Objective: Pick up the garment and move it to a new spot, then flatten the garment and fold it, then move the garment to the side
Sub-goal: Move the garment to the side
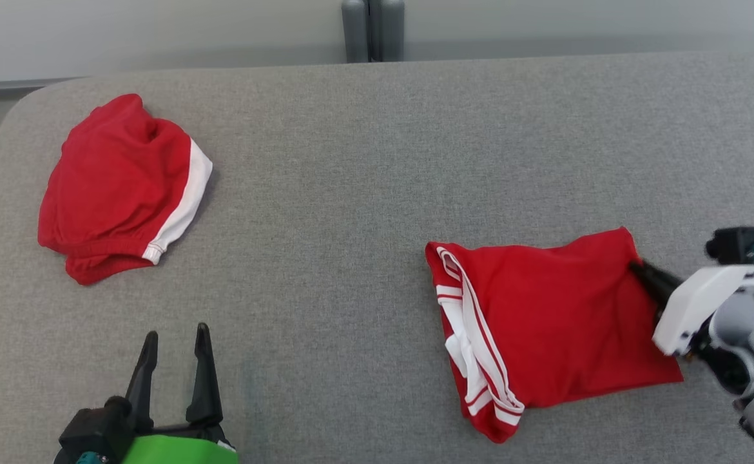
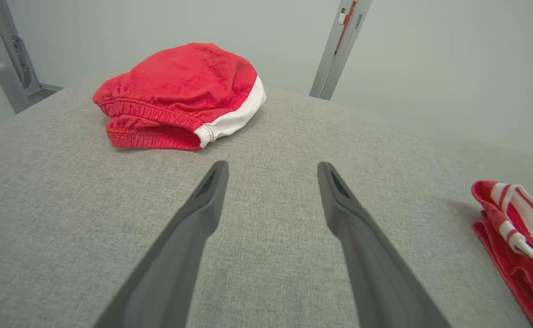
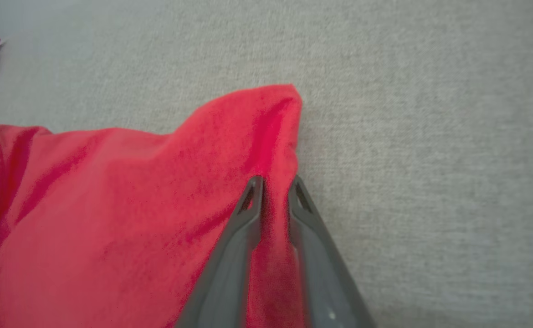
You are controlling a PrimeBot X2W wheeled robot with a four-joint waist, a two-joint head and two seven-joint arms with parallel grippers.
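The garment [image 1: 544, 309] is red with white stripes and lies folded on the right part of the grey padded table [image 1: 351, 258]. Its striped edge [image 2: 517, 218] shows at the right of the left wrist view. My right gripper [image 1: 638, 265] reaches in from the right to the garment's far right corner. In the right wrist view the right gripper [image 3: 275, 182] is shut on a raised ridge of the red cloth [image 3: 134, 205], just below that corner. My left gripper [image 1: 174, 335] is open at the lower left over bare table, and the left wrist view shows nothing between its fingers [image 2: 273, 168].
A second red garment [image 1: 119, 187] with a white band [image 2: 180, 95] lies bunched at the far left of the table, ahead of the left gripper. Grey posts [image 1: 374, 29] stand behind the table's far edge. The table's rounded corner is at the upper left.
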